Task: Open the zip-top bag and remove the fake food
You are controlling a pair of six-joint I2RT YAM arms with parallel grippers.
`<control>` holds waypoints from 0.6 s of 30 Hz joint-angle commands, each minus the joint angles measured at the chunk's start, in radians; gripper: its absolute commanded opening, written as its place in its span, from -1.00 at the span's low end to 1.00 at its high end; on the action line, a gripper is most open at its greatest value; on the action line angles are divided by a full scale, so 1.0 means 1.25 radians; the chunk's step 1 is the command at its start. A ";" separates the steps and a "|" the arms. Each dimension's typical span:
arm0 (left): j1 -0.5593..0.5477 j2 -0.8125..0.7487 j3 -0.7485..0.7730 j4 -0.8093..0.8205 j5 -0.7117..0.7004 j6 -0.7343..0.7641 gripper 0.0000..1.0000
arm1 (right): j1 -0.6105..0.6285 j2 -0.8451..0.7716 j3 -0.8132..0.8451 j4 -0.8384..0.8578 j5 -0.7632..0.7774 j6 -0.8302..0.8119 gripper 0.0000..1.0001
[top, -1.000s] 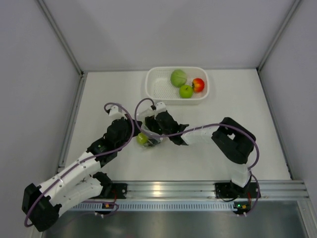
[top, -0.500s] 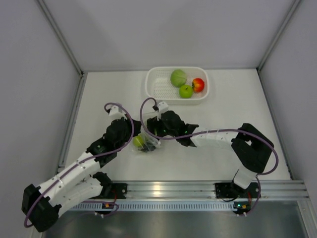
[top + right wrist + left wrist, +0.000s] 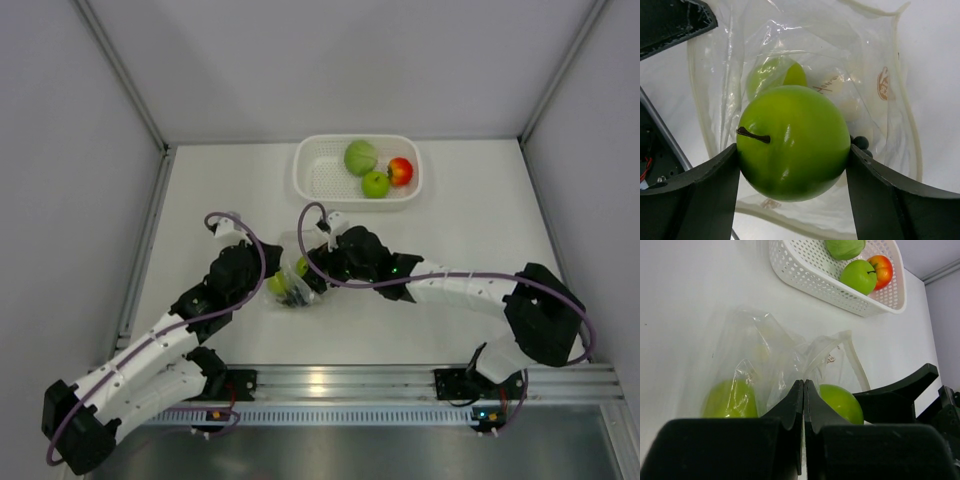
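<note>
The zip-top bag [image 3: 288, 283] lies open on the table between the grippers; it also shows in the left wrist view [image 3: 760, 345] and the right wrist view [image 3: 880, 100]. My left gripper [image 3: 270, 278] is shut, jaws together [image 3: 804, 390], pinching the bag's film. My right gripper [image 3: 306, 266] is shut on a green apple [image 3: 792, 142] at the bag's mouth; the apple also shows in the left wrist view [image 3: 842, 402]. A green pear [image 3: 771, 75] and dark grapes [image 3: 860, 143] remain inside the bag.
A white perforated basket [image 3: 318, 175] stands at the back, holding a pale green ball [image 3: 361, 157], a green apple [image 3: 376, 184] and a red-yellow apple [image 3: 400, 171]. Grey walls close the table's left, right and back sides.
My right gripper has drawn back to the right with the green apple, and its arm has stretched out. The bag's mouth has opened wider. The left gripper has held its pinch.
</note>
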 commanded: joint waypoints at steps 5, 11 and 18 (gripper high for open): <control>0.004 -0.008 -0.018 0.030 -0.009 -0.008 -1.00 | 0.010 -0.115 0.027 -0.038 -0.019 -0.028 -0.31; 0.004 -0.001 -0.031 0.029 -0.012 -0.024 -1.00 | -0.009 -0.203 0.060 -0.097 0.011 -0.035 -0.30; 0.004 -0.006 -0.042 0.029 -0.001 -0.039 -1.00 | -0.176 -0.218 0.135 -0.113 0.002 -0.022 -0.29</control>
